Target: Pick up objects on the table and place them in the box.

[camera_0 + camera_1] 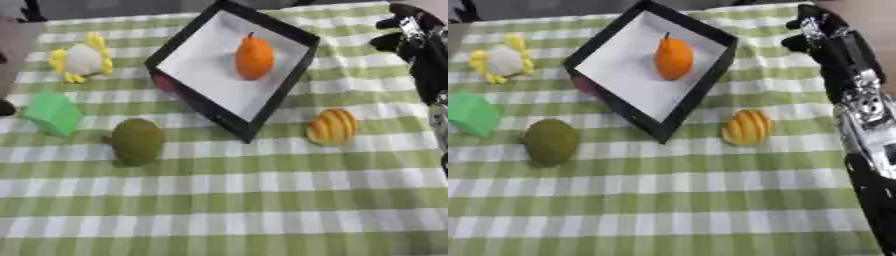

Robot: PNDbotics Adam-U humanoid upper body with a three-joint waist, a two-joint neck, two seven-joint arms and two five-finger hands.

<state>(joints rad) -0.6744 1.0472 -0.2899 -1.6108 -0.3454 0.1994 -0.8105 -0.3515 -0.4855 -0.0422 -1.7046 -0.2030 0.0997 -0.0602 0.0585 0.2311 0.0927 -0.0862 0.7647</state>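
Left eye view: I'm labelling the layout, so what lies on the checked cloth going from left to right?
Green block → yellow-and-white flower-shaped toy → olive-green rounded lump → black-walled box with white floor, holding an orange fruit-shaped toy → yellow ridged shell-shaped toy → robot's black right hand.

Checked cloth (219, 200) matt, woven-looking. Box (289, 82) walls black, matt; floor white, smooth. Orange fruit (254, 57) smooth, slight sheen. Olive lump (137, 141) dull, rough.
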